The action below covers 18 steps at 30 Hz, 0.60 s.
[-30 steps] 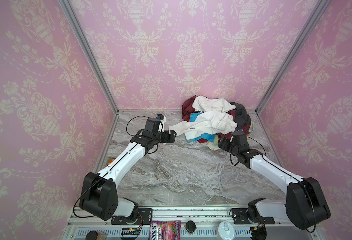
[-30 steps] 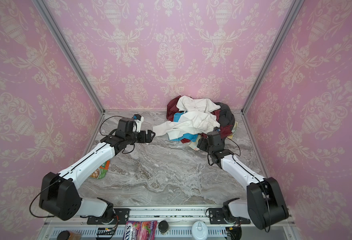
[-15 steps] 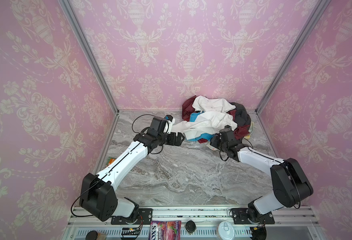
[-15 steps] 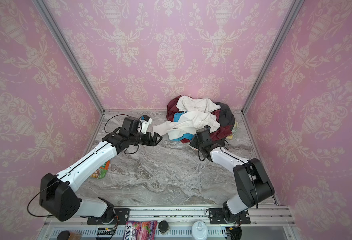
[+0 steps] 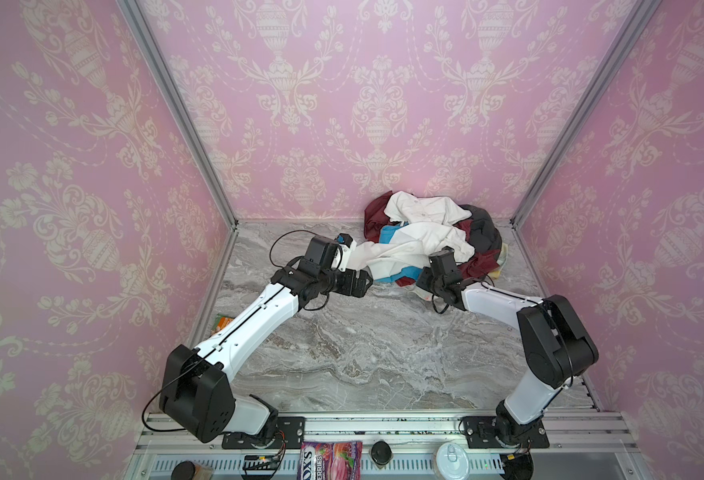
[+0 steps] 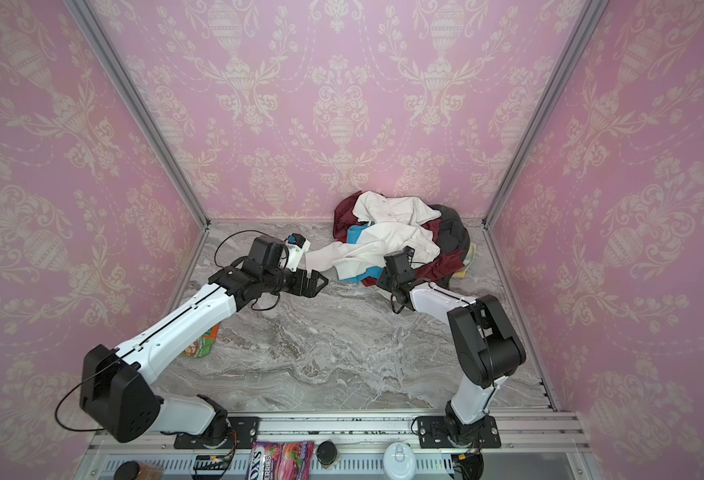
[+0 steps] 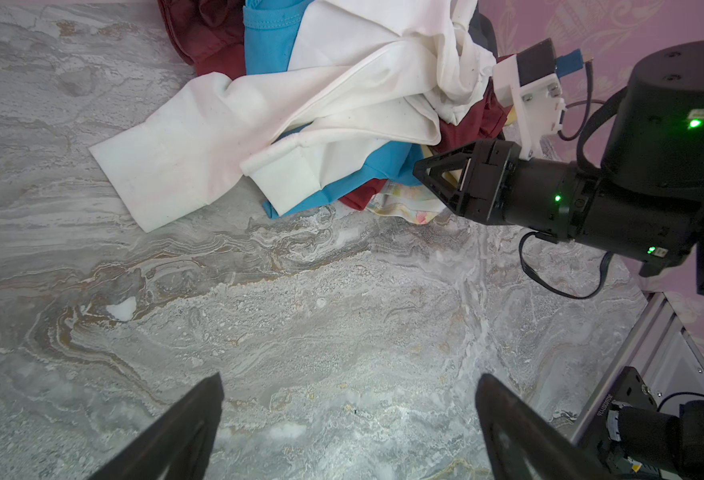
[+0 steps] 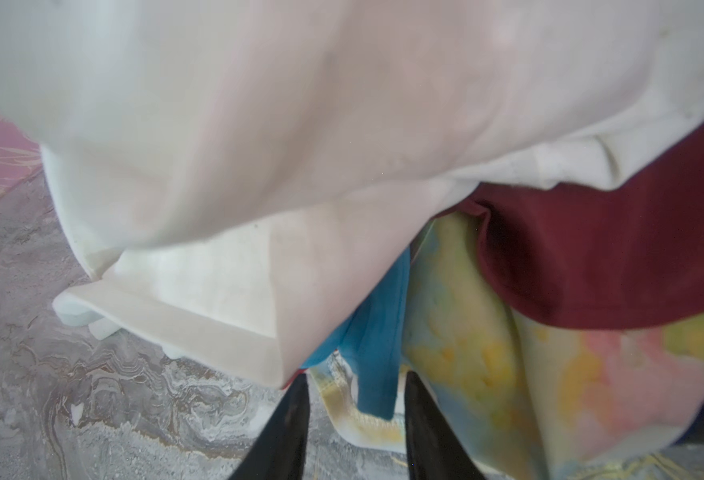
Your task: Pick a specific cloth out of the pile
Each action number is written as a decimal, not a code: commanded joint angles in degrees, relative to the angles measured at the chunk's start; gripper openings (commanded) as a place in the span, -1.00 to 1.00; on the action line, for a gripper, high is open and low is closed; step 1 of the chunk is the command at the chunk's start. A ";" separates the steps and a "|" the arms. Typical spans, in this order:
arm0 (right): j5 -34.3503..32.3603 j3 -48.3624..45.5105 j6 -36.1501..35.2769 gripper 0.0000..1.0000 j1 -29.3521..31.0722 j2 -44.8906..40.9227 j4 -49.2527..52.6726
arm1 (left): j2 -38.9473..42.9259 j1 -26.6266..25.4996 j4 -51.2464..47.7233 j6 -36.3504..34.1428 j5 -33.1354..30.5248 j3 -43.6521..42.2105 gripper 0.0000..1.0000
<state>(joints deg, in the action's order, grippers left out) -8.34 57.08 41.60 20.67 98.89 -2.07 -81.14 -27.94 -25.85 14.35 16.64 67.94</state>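
Grey-veined marble tabletop (image 5: 342, 353), boxed in by pink patterned wallpaper (image 5: 342, 104) and metal corner posts (image 5: 176, 108). Heaped against the back wall, right of centre: the pile (image 5: 481, 232). Tucked under a white shirt (image 7: 342, 95) at its near edge, the blue cloth (image 7: 383, 166). Left gripper (image 7: 348, 415) spread wide above bare marble. Right gripper (image 8: 356, 378) narrowed around a blue fold; pinched or not, cannot tell.

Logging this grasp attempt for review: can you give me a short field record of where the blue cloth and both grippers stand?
cloth: turquoise, mostly buried under white shirts in the pile, edges showing
right gripper: at the pile's near edge, jaws partly open astride a strip of the cloth
left gripper: open, over bare table beside the white sleeve
held: nothing clearly gripped yet
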 commanded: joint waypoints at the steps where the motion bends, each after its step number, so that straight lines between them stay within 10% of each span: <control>1: -0.88 1.79 -1.19 -0.26 -0.97 2.24 1.15 | 0.81 -0.18 -0.27 -2.79 -1.78 -0.86 0.95; 8: -0.56 3.43 -1.27 -0.33 -1.58 4.84 0.67 | 0.73 -0.18 0.37 -3.06 -1.67 -1.23 0.96; 18: 1.62 6.53 -2.58 -1.00 -2.24 3.13 -0.12 | 0.82 -0.18 1.44 -2.65 -1.36 -1.93 0.96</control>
<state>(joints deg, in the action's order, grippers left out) -7.20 61.87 40.10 18.83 103.98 -2.50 -81.10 -27.94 -24.88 12.91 16.12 66.92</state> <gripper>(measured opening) 0.041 0.978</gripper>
